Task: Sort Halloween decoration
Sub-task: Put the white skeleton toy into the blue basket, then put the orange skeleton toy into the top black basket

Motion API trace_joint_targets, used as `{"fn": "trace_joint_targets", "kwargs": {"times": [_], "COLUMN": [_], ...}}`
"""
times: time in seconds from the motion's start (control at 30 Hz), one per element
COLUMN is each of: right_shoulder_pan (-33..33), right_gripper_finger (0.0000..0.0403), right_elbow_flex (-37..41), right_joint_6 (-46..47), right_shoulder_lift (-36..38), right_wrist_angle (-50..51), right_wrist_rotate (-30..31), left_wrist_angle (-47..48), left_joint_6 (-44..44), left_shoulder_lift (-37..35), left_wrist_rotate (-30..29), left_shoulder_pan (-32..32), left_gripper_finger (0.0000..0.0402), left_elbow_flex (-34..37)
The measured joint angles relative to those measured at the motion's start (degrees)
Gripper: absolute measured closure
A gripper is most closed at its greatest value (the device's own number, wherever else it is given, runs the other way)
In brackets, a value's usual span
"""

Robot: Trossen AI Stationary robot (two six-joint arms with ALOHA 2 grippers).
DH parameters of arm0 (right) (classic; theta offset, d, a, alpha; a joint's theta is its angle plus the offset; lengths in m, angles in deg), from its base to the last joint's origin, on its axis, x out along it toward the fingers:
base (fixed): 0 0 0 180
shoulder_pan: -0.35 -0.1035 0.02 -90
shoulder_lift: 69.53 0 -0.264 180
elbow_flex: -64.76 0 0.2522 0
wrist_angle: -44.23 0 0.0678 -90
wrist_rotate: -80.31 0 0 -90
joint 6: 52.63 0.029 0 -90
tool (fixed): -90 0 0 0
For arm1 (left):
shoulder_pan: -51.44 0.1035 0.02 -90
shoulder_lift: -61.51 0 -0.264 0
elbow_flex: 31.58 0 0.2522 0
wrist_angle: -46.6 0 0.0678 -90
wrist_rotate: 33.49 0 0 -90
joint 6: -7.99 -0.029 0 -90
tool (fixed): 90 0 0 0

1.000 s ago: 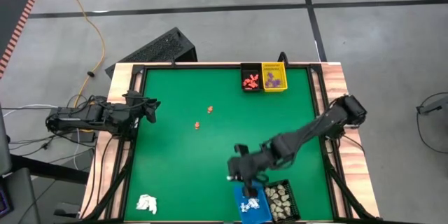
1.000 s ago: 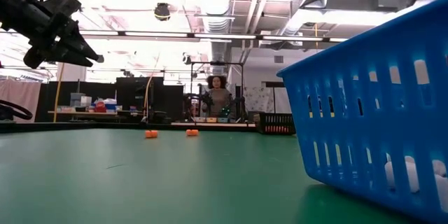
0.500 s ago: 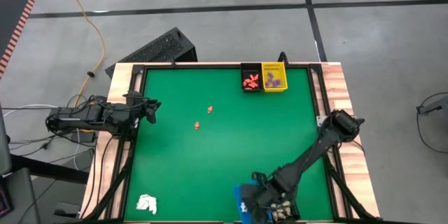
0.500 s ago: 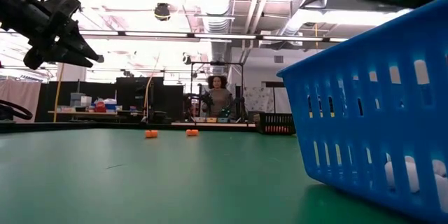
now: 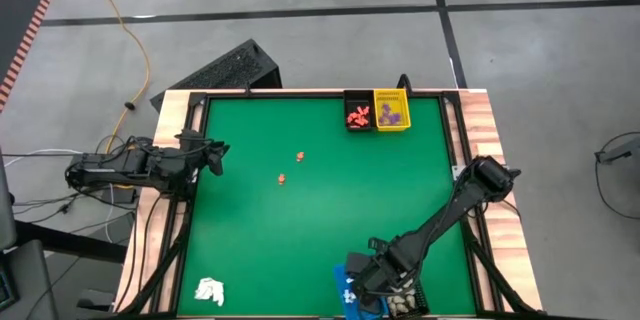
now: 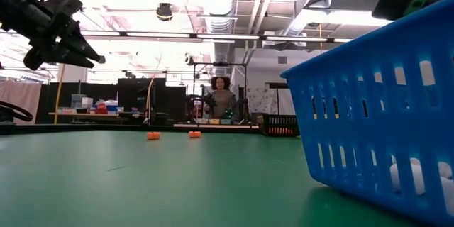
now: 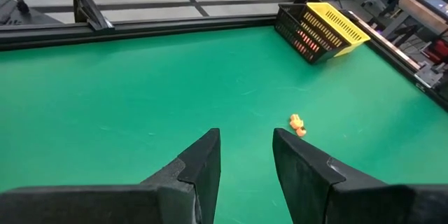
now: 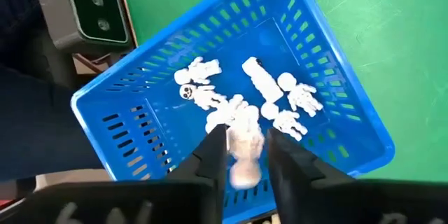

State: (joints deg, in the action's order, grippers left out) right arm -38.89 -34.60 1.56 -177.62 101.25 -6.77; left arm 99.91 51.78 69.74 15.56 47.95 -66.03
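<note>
Your right claw (image 8: pixel 245 155) hangs over the blue basket (image 8: pixel 329 91) at the near edge of the surface (image 5: pixel 300 230). It is slightly parted, with a white piece (image 8: pixel 243 147) between its fingertips; you cannot tell whether the fingers still press on that piece. Directly below the claw, on the basket floor, lie more white pieces (image 8: pixel 280 105), little skeleton-like figures scattered across the middle. Just beside the blue basket, on the side away from the surface's middle, sits a dark basket (image 5: pixel 405 303), mostly hidden by the arm.

Farther out from this claw, toward the middle of the surface, two orange pieces (image 5: pixel 290 167) lie apart from each other on the green. In the near left corner, well apart from the claw, lies a white wad (image 5: pixel 209 290).

At the far edge, well beyond the claw, a black basket (image 5: pixel 358 111) holds orange-red pieces, and touching it a yellow basket (image 5: pixel 391 110) holds purple ones.

Your left claw (image 7: pixel 245 154) waits over the left edge of the surface, fingers spread and empty, with one orange piece ahead of it.
</note>
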Motion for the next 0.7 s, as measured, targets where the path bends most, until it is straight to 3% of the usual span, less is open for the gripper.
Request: {"fn": "trace_joint_targets", "kwargs": {"times": [0.27,0.43,0.7], "right_shoulder_pan": [0.17,2.04,9.62], "right_gripper_finger": [0.025,0.0231,0.023], "right_elbow_flex": [0.0,-0.24,-2.03], "right_joint_6": [-0.97,-6.14,-27.54], "right_shoulder_lift": [0.0,1.29,7.12], "right_wrist_angle": [-0.9,-2.83,-3.07], "right_wrist_rotate": [-0.45,-1.71,0.56], "left_wrist_angle": [0.02,0.02,0.02], "left_joint_6": [-0.17,-0.17,0.07], "left_shoulder_lift": [0.02,0.02,0.01], "left_wrist_rotate": [-0.26,-0.26,-0.26], "left_shoulder_pan": [-0.02,-0.01,-0.01], "left_gripper_finger": [0.0281,0.0281,0.0281], "left_elbow_flex": [0.0,0.0,0.0]}}
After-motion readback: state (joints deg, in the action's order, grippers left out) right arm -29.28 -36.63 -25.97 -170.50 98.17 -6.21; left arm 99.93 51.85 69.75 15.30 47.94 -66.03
